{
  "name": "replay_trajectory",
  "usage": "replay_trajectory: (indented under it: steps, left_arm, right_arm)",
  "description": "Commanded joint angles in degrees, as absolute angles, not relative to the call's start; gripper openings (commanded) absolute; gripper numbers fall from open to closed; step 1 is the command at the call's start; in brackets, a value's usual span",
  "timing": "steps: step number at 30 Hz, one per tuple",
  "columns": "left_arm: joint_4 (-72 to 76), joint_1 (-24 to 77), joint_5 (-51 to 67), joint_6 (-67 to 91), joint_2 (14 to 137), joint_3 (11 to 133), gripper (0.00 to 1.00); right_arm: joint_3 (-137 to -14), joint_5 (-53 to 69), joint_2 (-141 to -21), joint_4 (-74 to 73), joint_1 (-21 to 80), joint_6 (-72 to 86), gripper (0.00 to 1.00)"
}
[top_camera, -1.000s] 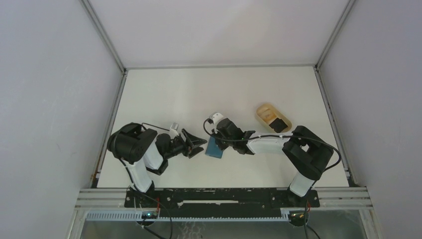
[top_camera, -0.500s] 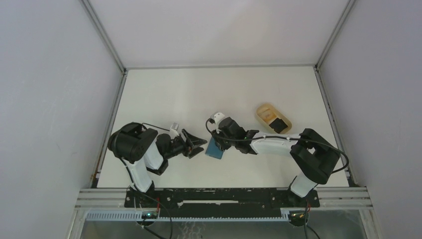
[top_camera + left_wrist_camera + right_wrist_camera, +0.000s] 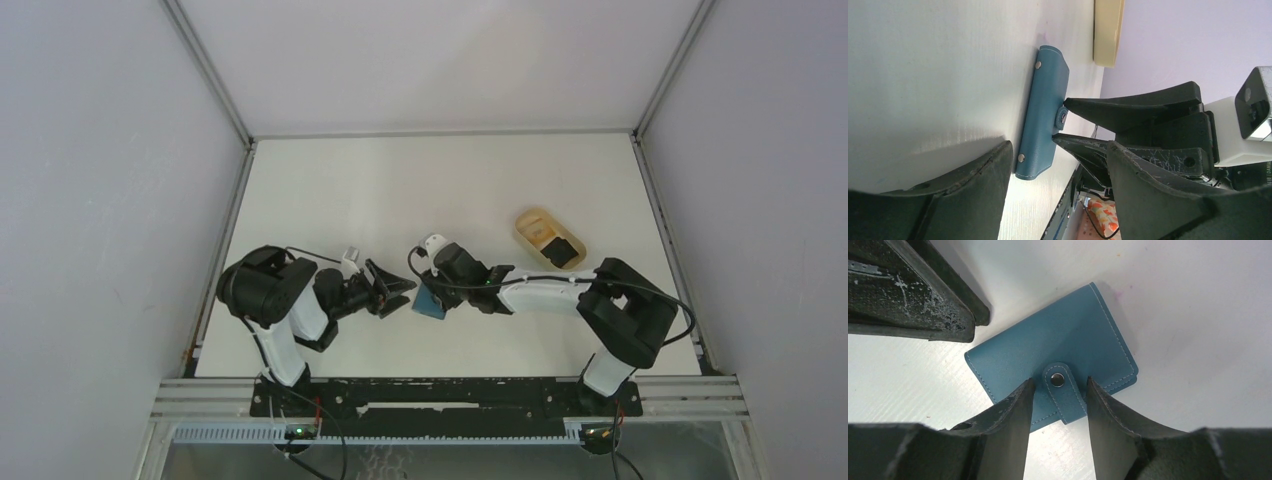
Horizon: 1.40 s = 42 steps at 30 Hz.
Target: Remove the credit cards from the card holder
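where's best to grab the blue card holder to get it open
Probably by the snap tab: the card holder lies flat and shut, so its faces offer no pinch. Come in from the tab's edge, as the right gripper does, one finger each side of the strap.

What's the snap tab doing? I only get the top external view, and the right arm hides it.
Observer: Right wrist view: the card holder lies shut, its snap tab fastened.
Operator: Are the right fingers gripping it?
Observer: No, they straddle the tab, slim gaps either side.
Operator: And the left fingers?
Observer: Left wrist view: spread wide, one tip near the holder's corner; contact unclear.
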<state>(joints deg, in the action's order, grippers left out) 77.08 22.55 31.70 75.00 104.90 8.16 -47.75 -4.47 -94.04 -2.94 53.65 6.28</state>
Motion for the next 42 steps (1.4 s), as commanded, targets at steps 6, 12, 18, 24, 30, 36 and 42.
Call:
replay_trajectory:
  steps: [6,12,18,24,30,36,42]
  left_arm:
    - [78.9,22.9,31.3,73.8,105.5,7.5,0.73]
    - [78.8,22.9,31.6,73.7,105.5,7.8,0.73]
    - [78.7,22.9,31.7,73.3,105.5,7.7,0.73]
    - [78.6,23.2,31.4,73.3,106.0,8.0,0.74]
    - [79.0,26.4,30.2,74.5,108.2,9.6,0.73]
    - [79.8,27.1,29.7,75.1,108.9,9.8,0.7]
    - [79.8,27.1,29.4,75.4,108.4,9.5,0.48]
  right_arm:
    - [-48.6,-5.4,-97.5,-3.4,54.2,6.4,0.37]
    - [-48.6,-7.7,-97.8,-4.1,54.7,6.3,0.0]
    - [-48.0,-1.9,-94.3,-0.7,51.8,7.8,0.0]
    - [-47.2,6.2,-91.6,4.9,48.8,9.1,0.0]
    - [-47.5,8.9,-91.5,6.2,48.7,9.6,0.0]
    - [-46.9,11.4,-90.0,8.1,48.4,9.6,0.0]
    - [-45.5,13.9,-88.0,9.8,46.7,10.1,0.0]
